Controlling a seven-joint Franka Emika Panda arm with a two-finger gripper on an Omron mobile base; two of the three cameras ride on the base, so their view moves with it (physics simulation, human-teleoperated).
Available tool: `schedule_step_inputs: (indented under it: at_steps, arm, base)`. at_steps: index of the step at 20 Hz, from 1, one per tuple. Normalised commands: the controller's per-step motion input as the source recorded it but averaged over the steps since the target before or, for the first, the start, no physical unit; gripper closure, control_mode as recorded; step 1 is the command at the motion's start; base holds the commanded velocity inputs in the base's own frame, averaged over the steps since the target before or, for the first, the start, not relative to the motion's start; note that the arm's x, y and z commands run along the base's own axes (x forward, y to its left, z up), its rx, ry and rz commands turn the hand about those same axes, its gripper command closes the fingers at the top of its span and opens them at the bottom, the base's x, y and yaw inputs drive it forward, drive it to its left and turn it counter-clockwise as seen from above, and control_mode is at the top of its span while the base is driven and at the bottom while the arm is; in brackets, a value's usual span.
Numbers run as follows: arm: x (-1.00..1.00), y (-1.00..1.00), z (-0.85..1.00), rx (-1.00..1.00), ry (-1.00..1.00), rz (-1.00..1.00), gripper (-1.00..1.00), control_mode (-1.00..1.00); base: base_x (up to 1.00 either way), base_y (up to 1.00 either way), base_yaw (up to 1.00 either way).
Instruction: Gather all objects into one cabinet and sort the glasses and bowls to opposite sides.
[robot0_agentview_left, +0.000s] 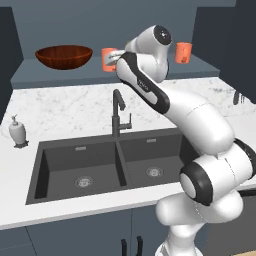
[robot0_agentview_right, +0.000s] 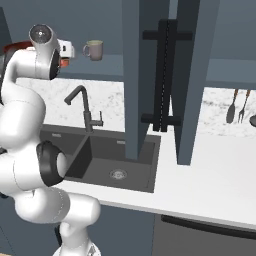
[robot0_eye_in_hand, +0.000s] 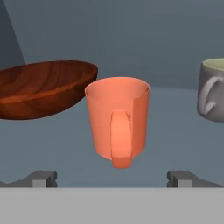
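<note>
On the slate-blue cabinet shelf (robot0_agentview_left: 60, 76) a wide reddish-brown wooden bowl (robot0_agentview_left: 64, 56) stands at the left. Right of it is an orange cup (robot0_agentview_left: 106, 60), and a second orange cup (robot0_agentview_left: 183, 52) stands further right. My gripper (robot0_agentview_left: 115, 56) hovers at the first cup. In the hand view that cup (robot0_eye_in_hand: 117, 118) is dead ahead, handle facing me, just beyond my open gripper (robot0_eye_in_hand: 113, 179), whose fingertips (robot0_eye_in_hand: 41, 178) stand wide apart and empty. The bowl (robot0_eye_in_hand: 43, 87) lies left of it, a grey-beige mug (robot0_eye_in_hand: 212, 89) to its right. The mug (robot0_agentview_right: 94, 49) also shows past my hand.
Below the shelf are a black faucet (robot0_agentview_left: 117, 112) and a double sink (robot0_agentview_left: 100, 170) in a marble counter. A white soap dispenser (robot0_agentview_left: 18, 132) stands at the left. An open cabinet door with a black bar handle (robot0_agentview_right: 165, 75) hangs at the right, and utensils (robot0_agentview_right: 232, 107) hang beyond it.
</note>
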Motion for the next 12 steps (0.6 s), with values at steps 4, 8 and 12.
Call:
schedule_step_inputs:
  at_steps: [4, 8, 12]
  arm:
    - [0.14, 0.0, 0.0, 0.0, 0.11, 0.0, -1.0, -1.0]
    - [0.27, 0.0, -0.02, 0.0, 0.06, 0.0, -1.0, -1.0]
    - [0.22, 0.0, -0.28, 0.0, 0.0, 0.0, -1.0, -1.0]
  base:
    - [0.0, 0.0, 0.0]
    - [0.0, 0.0, 0.0]
    - [0.0, 0.0, 0.0]
